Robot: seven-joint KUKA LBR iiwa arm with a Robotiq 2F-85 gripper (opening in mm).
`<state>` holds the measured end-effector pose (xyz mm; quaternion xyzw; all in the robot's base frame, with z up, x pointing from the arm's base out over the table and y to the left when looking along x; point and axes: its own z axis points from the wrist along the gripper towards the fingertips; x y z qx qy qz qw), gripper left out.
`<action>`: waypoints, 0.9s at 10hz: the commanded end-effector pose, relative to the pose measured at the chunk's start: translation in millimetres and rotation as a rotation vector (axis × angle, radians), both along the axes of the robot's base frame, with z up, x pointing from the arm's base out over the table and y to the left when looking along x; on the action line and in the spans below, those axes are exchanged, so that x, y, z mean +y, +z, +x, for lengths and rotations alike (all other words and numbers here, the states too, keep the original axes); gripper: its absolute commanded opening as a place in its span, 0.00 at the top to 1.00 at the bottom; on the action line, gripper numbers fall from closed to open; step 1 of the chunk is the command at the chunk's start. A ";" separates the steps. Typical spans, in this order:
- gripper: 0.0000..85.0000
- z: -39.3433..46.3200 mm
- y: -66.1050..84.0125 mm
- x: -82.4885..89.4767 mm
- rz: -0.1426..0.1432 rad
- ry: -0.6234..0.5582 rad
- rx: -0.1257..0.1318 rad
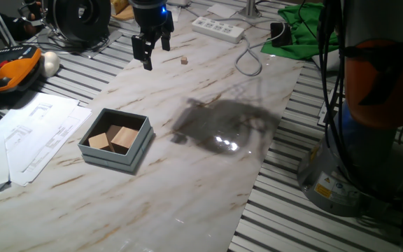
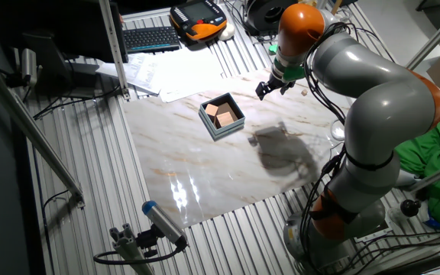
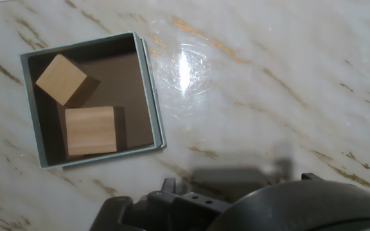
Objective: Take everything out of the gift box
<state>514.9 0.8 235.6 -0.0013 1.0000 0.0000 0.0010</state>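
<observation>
1. A shallow square grey-blue cardboard gift box (image 3: 150, 90) with a brown inside lies open at the hand view's upper left.
2. Two light-tan wooden blocks sit inside: one turned diagonal (image 3: 61, 78), one squarer-set (image 3: 90, 130) below it.

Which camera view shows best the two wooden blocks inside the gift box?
The hand view: it looks straight down into the gift box, showing both wooden blocks whole and apart. Both fixed views show them small and oblique, partly hidden by the box wall.
</observation>
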 end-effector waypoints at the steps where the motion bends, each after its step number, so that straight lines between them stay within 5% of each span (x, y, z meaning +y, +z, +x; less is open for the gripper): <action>1: 1.00 0.0 0.0 0.0 0.000 0.000 0.000; 2: 1.00 0.1 0.2 0.0 -0.121 0.232 0.228; 9: 1.00 -0.2 0.1 -0.3 -0.110 0.262 0.229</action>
